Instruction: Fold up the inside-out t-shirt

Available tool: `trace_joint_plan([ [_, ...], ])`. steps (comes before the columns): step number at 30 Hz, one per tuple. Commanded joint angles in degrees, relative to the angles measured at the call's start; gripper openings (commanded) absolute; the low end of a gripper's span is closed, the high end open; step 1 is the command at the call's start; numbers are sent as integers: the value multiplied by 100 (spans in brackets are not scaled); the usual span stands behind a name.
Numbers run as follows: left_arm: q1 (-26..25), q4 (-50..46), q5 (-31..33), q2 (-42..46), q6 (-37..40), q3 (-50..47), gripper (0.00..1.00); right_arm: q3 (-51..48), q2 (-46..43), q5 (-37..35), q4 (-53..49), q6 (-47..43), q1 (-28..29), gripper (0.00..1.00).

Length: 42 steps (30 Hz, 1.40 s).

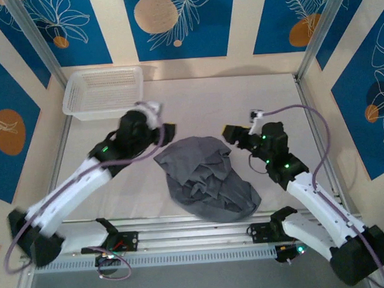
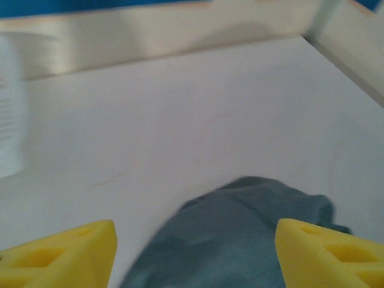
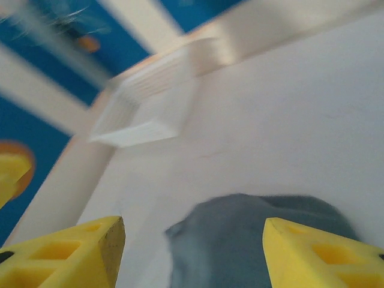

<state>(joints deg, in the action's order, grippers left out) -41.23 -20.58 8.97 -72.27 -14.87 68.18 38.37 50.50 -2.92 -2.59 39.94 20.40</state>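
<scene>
— What lies on the pale table?
— A crumpled grey t-shirt near the front edge, and a white basket at the far left corner, apparently against the wall.

A robot test cell in a lab: a white counter boxed in by silver aluminium frame posts and blue-and-cream leaf-printed wall panels.

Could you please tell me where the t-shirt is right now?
In the top view the t-shirt lies crumpled at the centre, between the left hand and the right hand, just beyond the front rail; the basket sits far left.
</scene>
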Motion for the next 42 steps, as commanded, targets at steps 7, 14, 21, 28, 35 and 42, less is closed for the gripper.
trace_joint_plan([
  [7, -1284, -2473, -198, -3977, 1222, 3473, 83, -735, 66, 1152, -1886, 745, -1162, 66],
  [14, -1414, -2723, 144, -5333, 1537, 4595, 79, -843, -167, 986, -1966, 633, -1298, 67],
  [21, -1086, -1239, -1205, -3342, 1224, 2956, 0, -573, -212, 934, -2052, 180, -1263, 67],
  [28, -287, 17, -1693, -488, 500, 58, 0, -554, -383, 837, -1084, -1158, -154, 64],
  [35, 65, -502, 541, 1125, -750, -2066, 0, -519, 379, 184, -34, -2271, 1149, 69],
  [42, 311, -1405, 2513, 2295, -2232, -3206, 31, 462, 1669, -413, -1157, -1917, 1271, 69],
])
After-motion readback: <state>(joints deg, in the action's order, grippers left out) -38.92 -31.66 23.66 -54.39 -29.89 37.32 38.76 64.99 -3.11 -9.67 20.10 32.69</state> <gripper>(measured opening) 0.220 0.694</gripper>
